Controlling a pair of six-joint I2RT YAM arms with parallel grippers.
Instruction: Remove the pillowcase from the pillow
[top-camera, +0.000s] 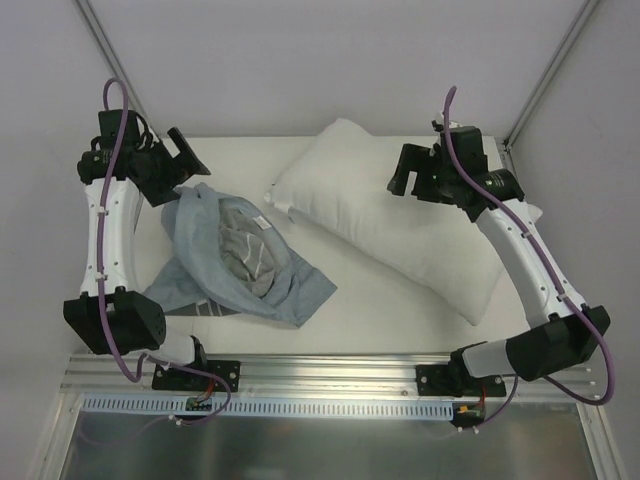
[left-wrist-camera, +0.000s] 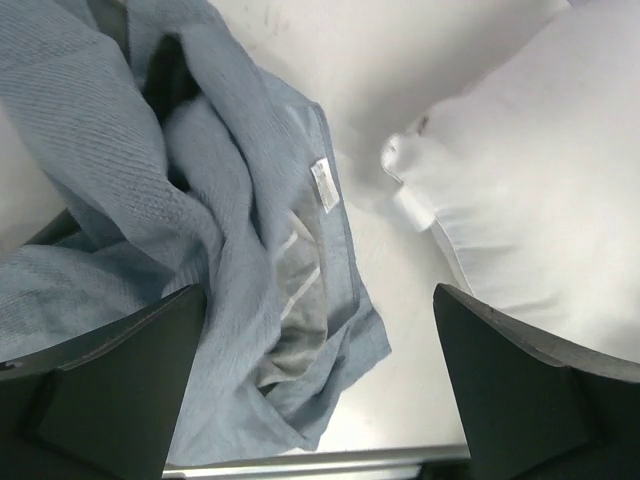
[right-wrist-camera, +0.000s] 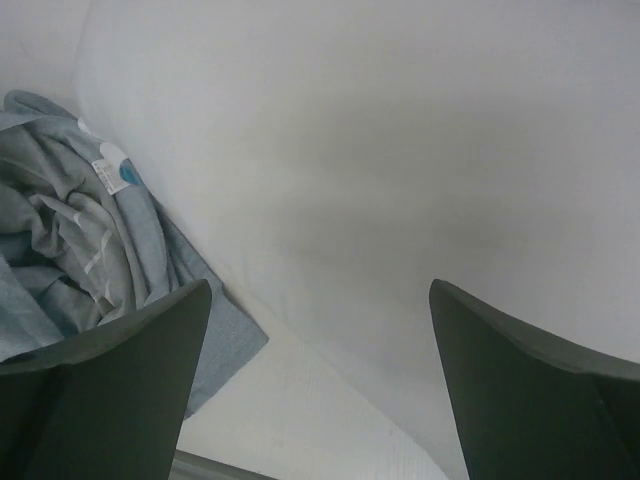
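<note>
The pillowcase lies crumpled in a heap on the left part of the surface. It is fully off the pillow, which lies just beside it on the right with a strip of bare surface between them. The pillowcase is a limp, light woven cloth, blue-grey, with a darker striped face in the folds and a small white label near the hem. I judge it will sag and slide easily, so a pinch on a thick fold or on the hem seems best. The pillow is plump, plain white and soft, with pointed corners. The left hand hovers above the cloth, fingers wide apart and empty. The right hand hangs over the pillow, also spread and holding nothing.
</note>
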